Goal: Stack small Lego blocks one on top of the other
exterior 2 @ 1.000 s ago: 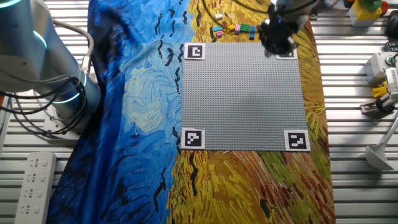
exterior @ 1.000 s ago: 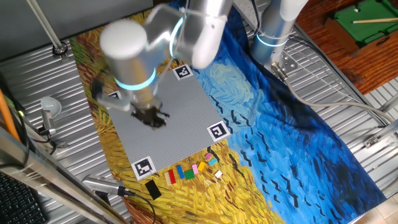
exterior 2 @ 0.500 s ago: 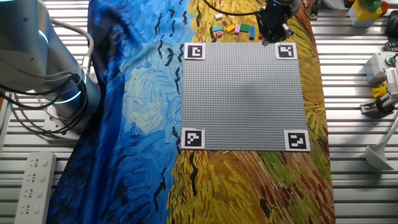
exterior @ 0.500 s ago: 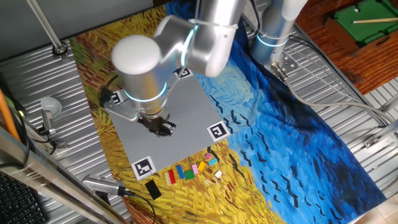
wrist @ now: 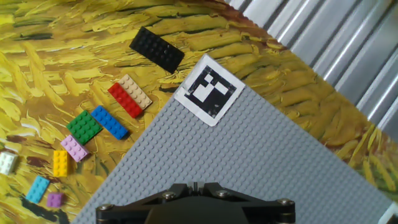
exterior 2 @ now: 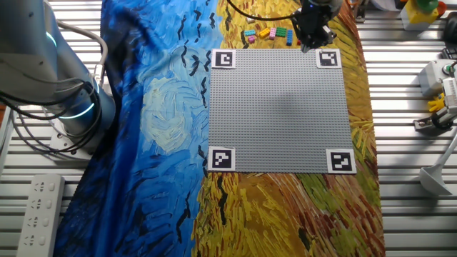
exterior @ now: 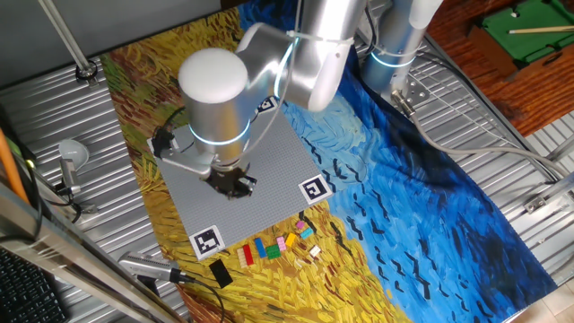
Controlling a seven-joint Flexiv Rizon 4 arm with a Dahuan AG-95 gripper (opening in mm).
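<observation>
Gripper (exterior: 235,184), jaw state unclear, above grey baseplate (wrist: 261,162) corner marker (wrist: 208,89); Lego blocks (wrist: 99,121) beside it.

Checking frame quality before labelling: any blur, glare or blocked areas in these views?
Hand view: sharp; bricks such as the black brick are crisp, but the end effector body fills the bottom edge. One fixed view: the arm hides part of the grey baseplate. Other fixed view: even light, bricks tiny, end effector dark and indistinct.

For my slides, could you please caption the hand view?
Loose Lego bricks and a black plate lie on the cloth beside the grey baseplate.
</observation>
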